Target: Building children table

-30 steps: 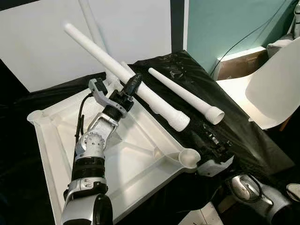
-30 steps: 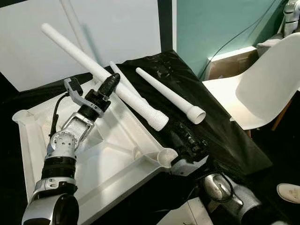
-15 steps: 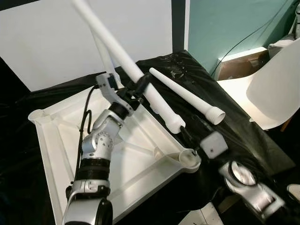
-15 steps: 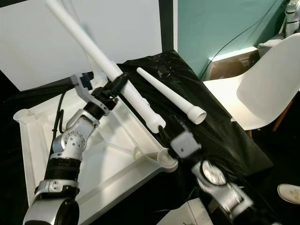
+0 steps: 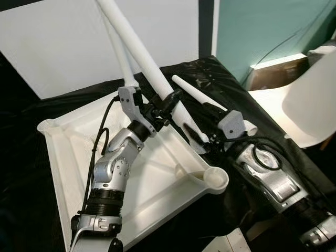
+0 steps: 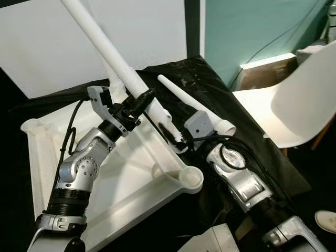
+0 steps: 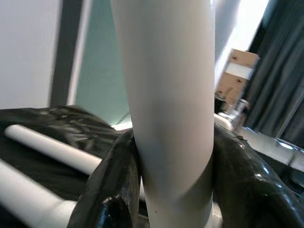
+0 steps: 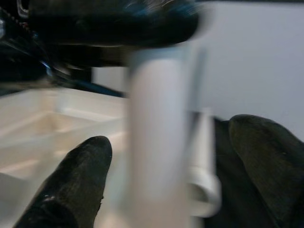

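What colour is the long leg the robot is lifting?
White; the leg shows best in the left eye view.

White table top [image 5: 68,152], white legs [image 5: 142,58] and a white chair [image 5: 315,105]; glossy black sheet [image 5: 273,142] beneath; teal wall [image 5: 262,26] behind the chair; silver arms [image 5: 113,173] with black fingers [image 5: 170,100].

White table leg [image 5: 137,52] tilts steeply above upturned white tabletop [image 5: 68,152].
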